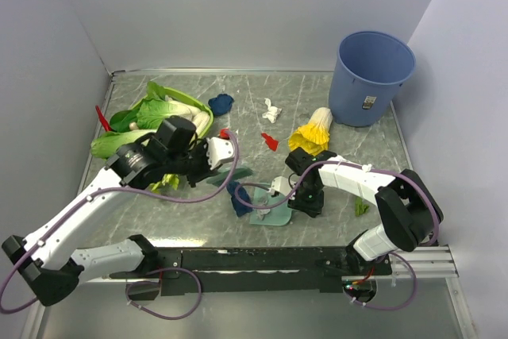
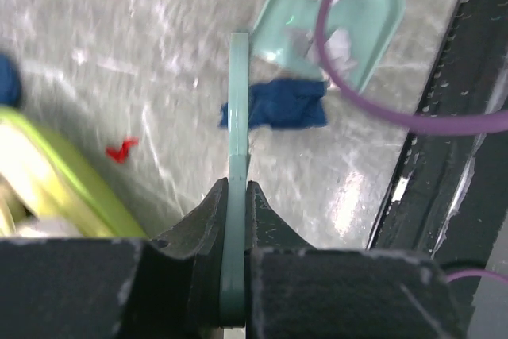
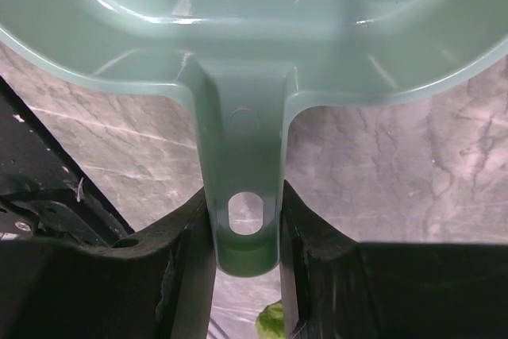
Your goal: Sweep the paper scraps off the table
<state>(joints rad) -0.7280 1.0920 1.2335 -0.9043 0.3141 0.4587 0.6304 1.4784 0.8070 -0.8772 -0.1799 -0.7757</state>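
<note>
— Several paper scraps (image 1: 271, 110) lie loose on the desk (image 1: 389, 152). A red pepper (image 1: 103, 119) sits by the left edge beside the leafy vegetables (image 1: 151, 113), and blue, white and red wads are scattered across the middle. Which one is being worked on?

— The dark blue scrap (image 2: 278, 105), close to the front edge and about midway along it. The left fingers (image 2: 216, 208) are clamped tight on a teal sweeper (image 2: 238, 101). Its blade is in the air above that scrap, and the mouth of the dustpan (image 1: 270, 215) is just beside it.

— And the other arm?

— The right fingers (image 3: 190, 236) pinch the dustpan's handle from both sides and hold the pan low over the desk. I'd call this the sweep-in step, early in the job, since most of the scraps are untouched.

— What does the next move need?

— Lowering the blade, then a short push toward the pan. The pan's lip should be flat on the desk, so the wad rides in rather than slipping under. Later sweeps must skirt the yellow-and-white frilly vegetable (image 1: 313, 132), which is no scrap. The blue bin (image 1: 371, 77) in the far right corner looks like the place to empty the pan.
</note>
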